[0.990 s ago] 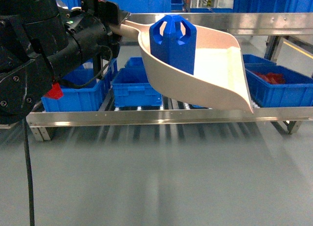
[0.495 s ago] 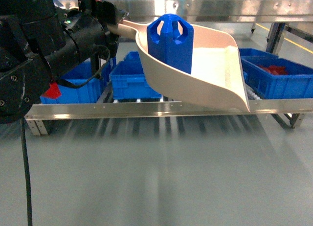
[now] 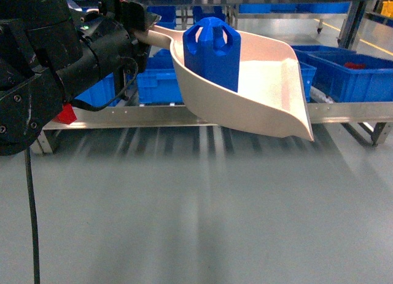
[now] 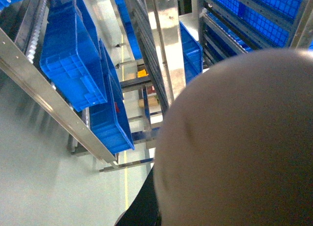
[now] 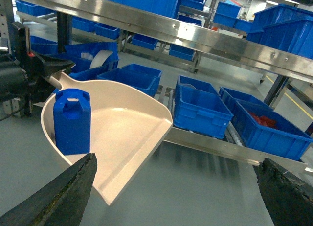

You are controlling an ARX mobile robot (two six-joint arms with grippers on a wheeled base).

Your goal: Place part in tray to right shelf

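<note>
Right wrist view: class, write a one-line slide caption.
Blue part stands upright in the beige tray, held by its handle before the steel shelf.

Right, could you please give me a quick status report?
Left pincer shut on tray handle. Right pincer open, empty. Part upright in tray, short of right shelf. Nothing visible in the way.

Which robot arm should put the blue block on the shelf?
Probably the left: its gripper holds the tray by the handle, the part standing inside. The right gripper is open and empty, away from the shelf.
</note>
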